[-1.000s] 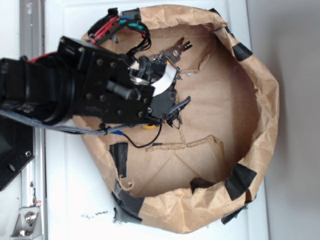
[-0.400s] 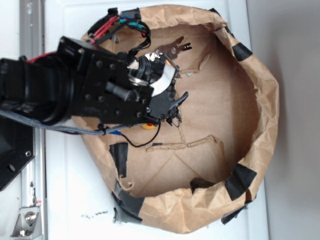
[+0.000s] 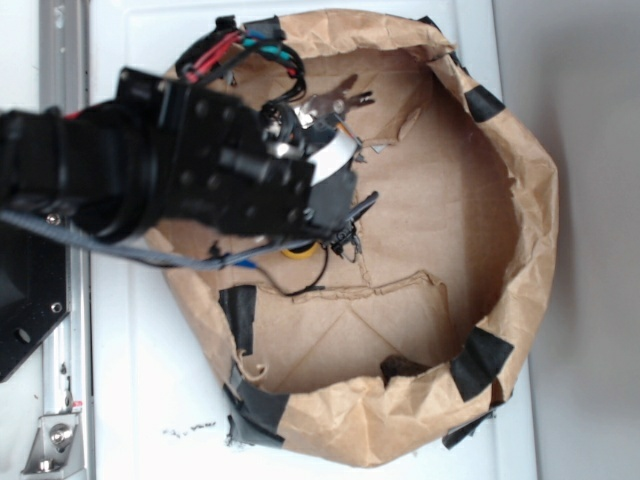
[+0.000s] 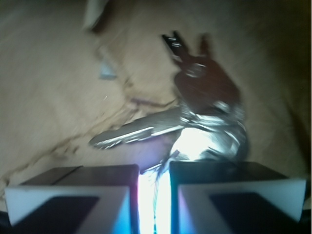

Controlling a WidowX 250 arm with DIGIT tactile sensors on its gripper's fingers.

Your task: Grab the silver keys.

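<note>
A white counter (image 3: 130,400) carries a wide, shallow brown paper bag (image 3: 520,250) with rolled walls patched in black tape. The black arm reaches in from the left, and its end effector (image 3: 335,165) sits over the upper left of the bag floor. Compared with a second ago, the arm has shifted up and slightly right, and the silver keys (image 3: 335,103) just beyond the fingertips now point more level than before. In the wrist view the two fingers (image 4: 73,195) stand almost together, only a thin bright slit between them, clenched on the wire ring of the silver keys (image 4: 195,122), whose blades fan out ahead over the paper. A small yellow duck (image 3: 297,250) peeks out beneath the end effector, more of it showing than earlier.
</note>
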